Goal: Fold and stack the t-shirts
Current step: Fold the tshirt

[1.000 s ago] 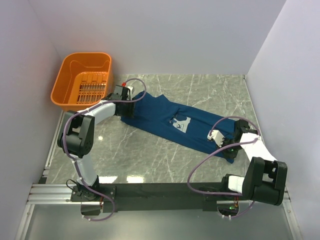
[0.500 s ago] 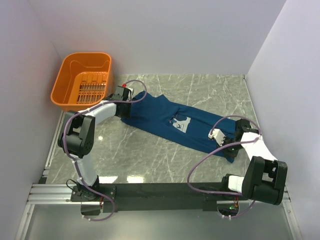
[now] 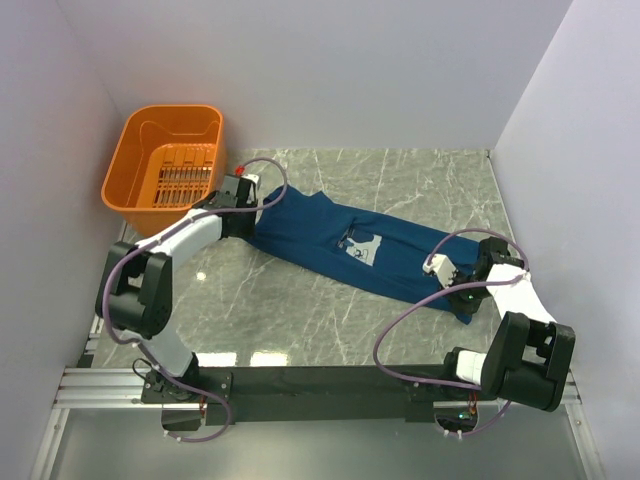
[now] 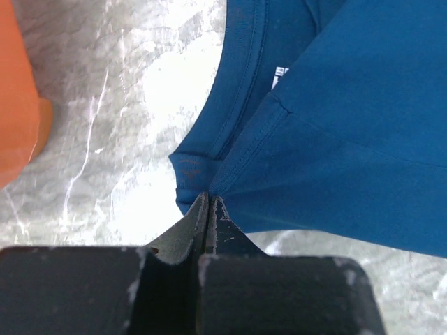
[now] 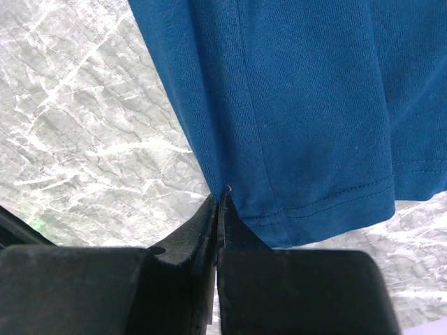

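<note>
A dark navy-blue t-shirt (image 3: 350,245) lies stretched in a long diagonal band across the marble table, its pale chest print (image 3: 362,249) facing up. At the shirt's upper-left end my left gripper (image 3: 246,214) is shut on the cloth beside the collar (image 4: 244,98); the pinched fold (image 4: 230,178) meets its tips (image 4: 209,197). My right gripper (image 3: 468,303) is shut on the shirt's lower-right end, its tips (image 5: 222,194) closed on the folded edge just by the stitched hem (image 5: 335,202).
An orange plastic basket (image 3: 165,160) stands at the back left, close behind the left arm; its corner (image 4: 17,98) shows in the left wrist view. Walls enclose the table on three sides, with the right wall near the right arm.
The left gripper has shut on the shirt's collar end and lifted it slightly, drawing it a little left. The right gripper, holding the hem end, has barely moved.
</note>
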Available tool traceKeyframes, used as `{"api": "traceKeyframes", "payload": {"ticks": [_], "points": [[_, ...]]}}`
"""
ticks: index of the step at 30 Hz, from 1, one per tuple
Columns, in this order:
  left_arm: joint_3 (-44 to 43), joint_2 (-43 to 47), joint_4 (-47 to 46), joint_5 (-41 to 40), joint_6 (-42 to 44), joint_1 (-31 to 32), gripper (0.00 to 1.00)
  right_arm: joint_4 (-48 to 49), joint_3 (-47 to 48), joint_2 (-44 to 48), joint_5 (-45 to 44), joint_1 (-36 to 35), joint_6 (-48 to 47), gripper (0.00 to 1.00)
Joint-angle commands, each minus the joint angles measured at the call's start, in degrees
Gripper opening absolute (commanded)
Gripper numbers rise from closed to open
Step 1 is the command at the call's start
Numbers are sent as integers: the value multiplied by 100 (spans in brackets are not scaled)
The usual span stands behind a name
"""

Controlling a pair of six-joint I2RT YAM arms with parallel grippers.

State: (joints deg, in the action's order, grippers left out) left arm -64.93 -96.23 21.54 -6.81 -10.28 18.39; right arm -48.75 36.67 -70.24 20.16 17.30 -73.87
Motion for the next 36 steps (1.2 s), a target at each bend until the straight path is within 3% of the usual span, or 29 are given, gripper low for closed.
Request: {"api": "traceKeyframes", "payload": {"ticks": [1, 15, 29, 36], "points": [[147, 420, -27, 83, -61, 15, 1, 41, 139, 45, -47, 72, 83, 1], [226, -142, 606, -233, -439, 6, 1, 155, 139, -95, -135, 142, 136, 1], [946, 1158, 369, 242, -729, 6, 1, 358, 157, -394, -232, 168, 320, 2], [929, 500, 729, 339, -835, 6, 1, 358, 253, -473, -311, 177, 355, 2]]}}
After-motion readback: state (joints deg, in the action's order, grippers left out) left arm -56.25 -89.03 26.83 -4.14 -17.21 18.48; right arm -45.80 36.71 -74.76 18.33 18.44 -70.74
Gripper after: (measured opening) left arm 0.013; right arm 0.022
